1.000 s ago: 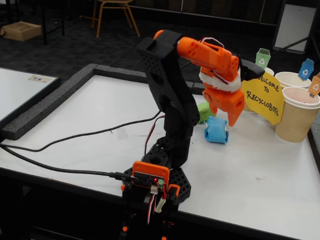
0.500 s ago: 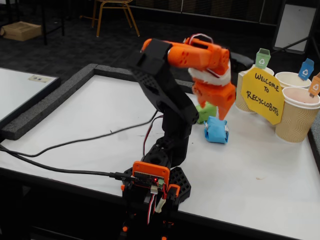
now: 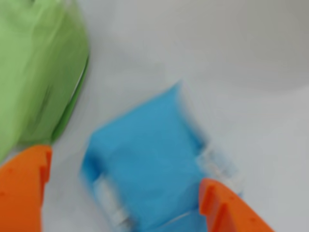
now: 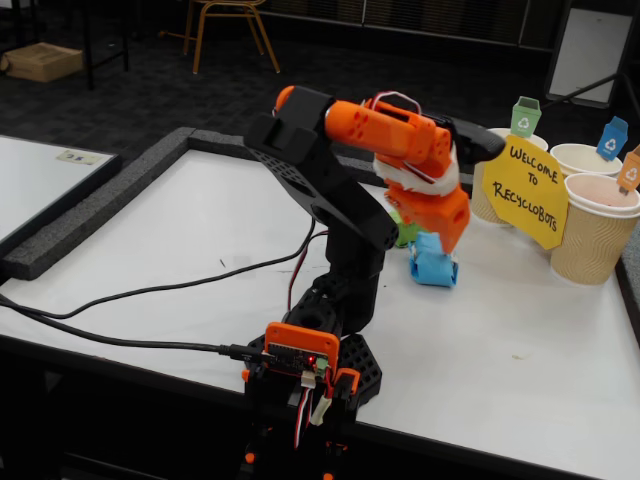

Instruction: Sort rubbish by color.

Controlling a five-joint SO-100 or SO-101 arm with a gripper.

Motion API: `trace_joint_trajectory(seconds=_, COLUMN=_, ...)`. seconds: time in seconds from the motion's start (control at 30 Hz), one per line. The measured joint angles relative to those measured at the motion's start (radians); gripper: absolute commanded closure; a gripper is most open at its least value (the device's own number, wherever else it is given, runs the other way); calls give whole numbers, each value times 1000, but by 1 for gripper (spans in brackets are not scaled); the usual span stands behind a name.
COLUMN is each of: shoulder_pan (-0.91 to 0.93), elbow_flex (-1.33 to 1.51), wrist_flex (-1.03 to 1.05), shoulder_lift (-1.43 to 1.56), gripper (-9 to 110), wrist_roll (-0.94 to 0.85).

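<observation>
In the wrist view a blue crumpled lump of rubbish (image 3: 145,164) lies on the white table, with a green lump (image 3: 38,72) close by at the upper left. My gripper (image 3: 123,166) is open, one orange finger (image 3: 21,188) left of the blue lump and the other (image 3: 227,208) at its right edge. The picture is blurred, so contact cannot be judged. In the fixed view the gripper (image 4: 440,245) hangs low over the blue lump (image 4: 433,268) and covers its top. Only a sliver of the green lump (image 4: 405,236) shows behind the arm.
Ribbed tan paper cups (image 4: 595,235) with coloured tags stand at the table's right edge behind a yellow sign (image 4: 527,192). Black cables (image 4: 150,275) run across the left of the table. A grey foam border (image 4: 100,205) rims the far left side.
The gripper has shifted slightly left and still sits low over the blue lump. The blue and green lumps have stayed in place.
</observation>
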Motion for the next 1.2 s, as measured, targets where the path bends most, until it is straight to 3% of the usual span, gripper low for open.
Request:
trace_joint_trajectory(seconds=0.37, shoulder_pan=81, elbow_flex=-28, wrist_flex=-67, shoulder_lift=-104, gripper=79, wrist_roll=0)
trace_joint_trajectory(seconds=0.57, shoulder_pan=74, elbow_flex=-28, wrist_flex=-97, shoulder_lift=-104, gripper=93, wrist_roll=0)
trace_joint_trajectory(seconds=0.77, shoulder_pan=64, elbow_flex=-18, wrist_flex=-84, shoulder_lift=-104, gripper=83, wrist_roll=0)
trace_joint_trajectory(seconds=1.2, shoulder_pan=91, elbow_flex=-60, wrist_flex=44, shoulder_lift=-104, gripper=80, wrist_roll=-2)
